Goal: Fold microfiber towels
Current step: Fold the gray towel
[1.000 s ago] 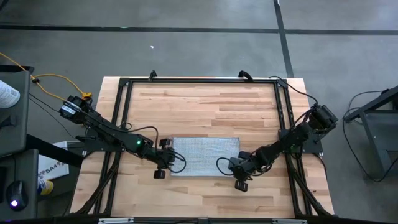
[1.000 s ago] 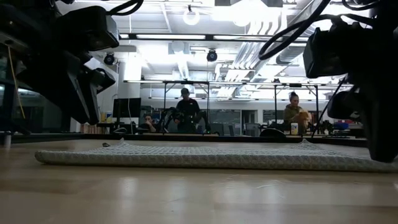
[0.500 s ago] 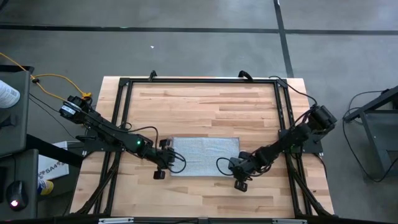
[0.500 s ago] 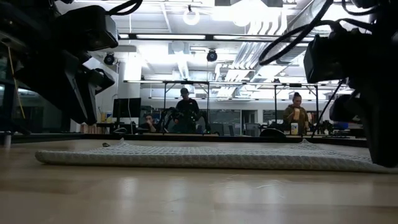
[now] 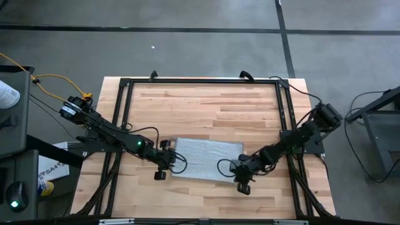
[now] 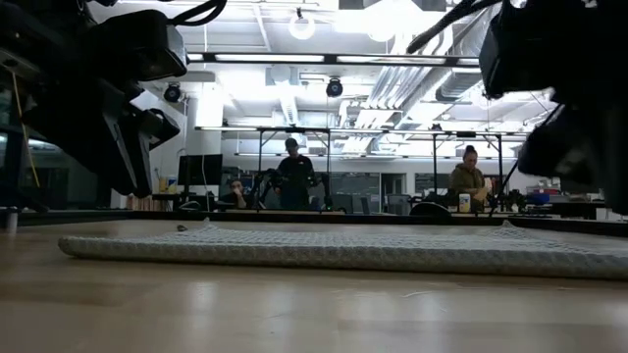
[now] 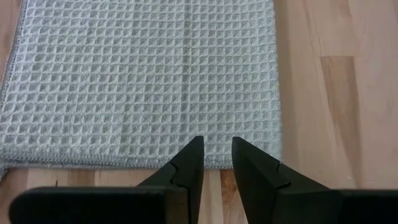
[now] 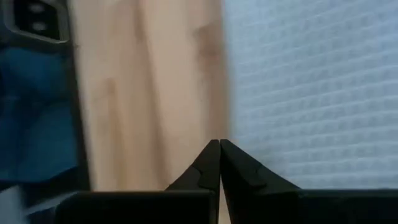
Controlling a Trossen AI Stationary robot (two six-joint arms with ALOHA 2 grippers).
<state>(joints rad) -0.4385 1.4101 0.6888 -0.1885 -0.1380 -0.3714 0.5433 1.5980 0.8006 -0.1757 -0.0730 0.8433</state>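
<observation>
The light grey-blue towel (image 5: 205, 158) lies flat on the wooden table (image 5: 200, 106), near the front, as a wide rectangle. It also shows in the low view (image 6: 324, 245). My left gripper (image 5: 166, 160) hovers at the towel's left edge (image 7: 155, 163), its fingers a little apart (image 7: 217, 146) and above the cloth. My right gripper (image 5: 240, 176) is shut (image 8: 219, 144) over the towel's near right corner. It is raised clear of the table in the low view (image 6: 579, 147). I see no cloth between its fingers.
A black metal frame (image 5: 200, 80) runs around the tabletop, and both arms reach in over its side rails. Bare wood lies beyond the towel's far edge. People (image 6: 292, 172) sit and stand in the room behind the table.
My right gripper has risen from the table at the towel's right end and gone a little toward the near edge, staying shut. The towel's right end has shifted slightly toward the table's near edge; it still lies flat.
</observation>
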